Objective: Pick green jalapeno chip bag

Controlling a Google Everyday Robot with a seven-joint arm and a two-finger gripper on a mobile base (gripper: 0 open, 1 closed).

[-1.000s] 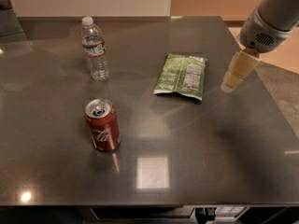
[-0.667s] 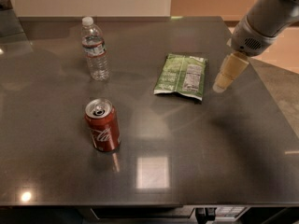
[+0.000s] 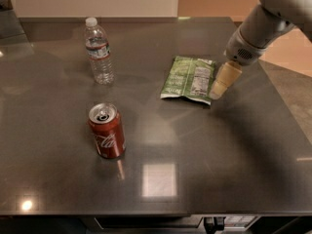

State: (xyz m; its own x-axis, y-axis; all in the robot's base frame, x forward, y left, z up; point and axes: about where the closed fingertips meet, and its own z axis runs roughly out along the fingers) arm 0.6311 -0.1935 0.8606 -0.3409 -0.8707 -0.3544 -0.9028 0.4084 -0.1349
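Observation:
The green jalapeno chip bag (image 3: 188,79) lies flat on the dark table (image 3: 204,150), right of centre, its white nutrition-label panel facing up. My gripper (image 3: 218,89) comes in from the upper right on a grey arm. Its cream-coloured fingers point down and to the left, with the tips just at the bag's right edge, near the lower right corner. Nothing is held.
A red soda can (image 3: 107,131) stands upright at the left of centre. A clear water bottle (image 3: 98,51) stands behind it at the far left. The table's right edge runs close behind the arm, with floor beyond.
My gripper has moved left and a little down, from well right of the bag to its right edge. The bag, can and bottle have not moved.

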